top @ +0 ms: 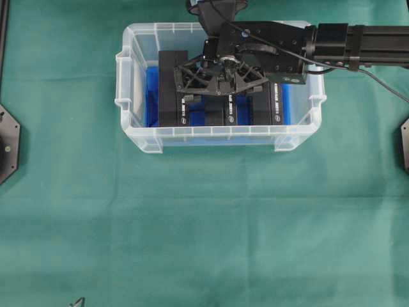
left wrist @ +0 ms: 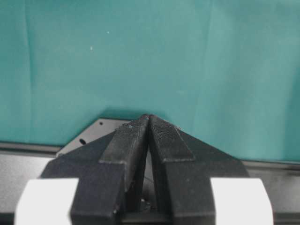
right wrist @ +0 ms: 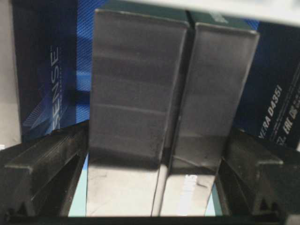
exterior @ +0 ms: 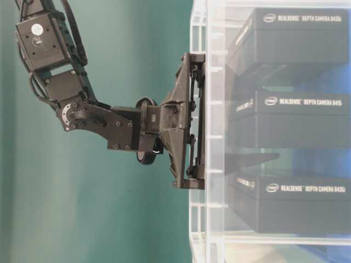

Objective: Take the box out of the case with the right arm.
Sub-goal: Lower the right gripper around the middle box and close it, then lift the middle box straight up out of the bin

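Reaching into the case [top: 134, 77], the right gripper [top: 220, 82] spreads wide, straddling one black box [right wrist: 168, 93]; the left gripper [left wrist: 149, 140] sits pinched together, empty.

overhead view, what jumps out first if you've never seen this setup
The clear case with its bright blue floor sits at the upper middle of the green table, packed with black boxes standing side by side. The right arm reaches in from the right, its open tool hanging over the middle box. In the right wrist view, one box top sits between its spread fingers.
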`<state>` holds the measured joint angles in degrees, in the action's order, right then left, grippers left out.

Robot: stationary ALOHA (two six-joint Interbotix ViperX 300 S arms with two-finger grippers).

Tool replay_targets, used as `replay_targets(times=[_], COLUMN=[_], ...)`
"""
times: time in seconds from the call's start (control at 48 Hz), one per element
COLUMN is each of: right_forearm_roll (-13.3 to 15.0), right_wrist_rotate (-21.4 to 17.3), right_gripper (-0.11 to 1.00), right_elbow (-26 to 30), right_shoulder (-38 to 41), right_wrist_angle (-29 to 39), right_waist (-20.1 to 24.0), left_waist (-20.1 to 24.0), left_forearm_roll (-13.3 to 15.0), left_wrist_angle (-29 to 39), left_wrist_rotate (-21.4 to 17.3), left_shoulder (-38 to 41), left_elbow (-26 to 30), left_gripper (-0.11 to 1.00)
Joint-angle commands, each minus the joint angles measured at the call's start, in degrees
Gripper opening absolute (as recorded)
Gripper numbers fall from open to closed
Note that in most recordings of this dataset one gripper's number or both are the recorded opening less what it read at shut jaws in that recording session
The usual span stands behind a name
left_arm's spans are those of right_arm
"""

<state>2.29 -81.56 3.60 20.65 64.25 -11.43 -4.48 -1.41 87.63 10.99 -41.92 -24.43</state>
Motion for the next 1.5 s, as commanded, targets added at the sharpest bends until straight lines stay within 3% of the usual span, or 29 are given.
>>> replay_targets(times=[0.0, 0.146, 0.292, 0.833, 1.229, 1.479], right_forearm_roll=[-0.09, -0.35, -0.35, -0.09, 1.76, 3.25], right_wrist_rotate=[-0.09, -0.26, -0.35, -0.53, -2.11, -2.11], right_gripper=[0.91, 0.88, 0.65, 0.65, 0.65, 0.65], right_elbow=[0.44, 0.35, 0.35, 2.64, 10.72, 18.72], right_shoulder=[-1.05, -0.97, -0.97, -1.58, -4.31, -5.54], right_wrist_angle=[-0.18, 0.62, 2.55, 2.90, 14.68, 21.80], right_waist=[0.09, 0.09, 0.18, 0.35, 0.35, 0.70], left_waist=[-0.18, -0.18, -0.18, -0.09, -0.18, -0.09], left_forearm_roll=[-0.18, -0.18, -0.18, -0.18, -0.18, -0.18], left_wrist_angle=[-0.26, -0.35, -0.35, -0.26, -0.35, -0.35], left_wrist_rotate=[0.00, -0.09, -0.09, -0.09, -0.09, 0.00], left_shoulder=[0.09, 0.09, 0.09, 0.00, -0.09, -0.18], left_elbow=[1.67, 1.67, 1.67, 1.67, 1.67, 1.67], left_gripper=[0.00, 0.00, 0.00, 0.00, 0.00, 0.00])
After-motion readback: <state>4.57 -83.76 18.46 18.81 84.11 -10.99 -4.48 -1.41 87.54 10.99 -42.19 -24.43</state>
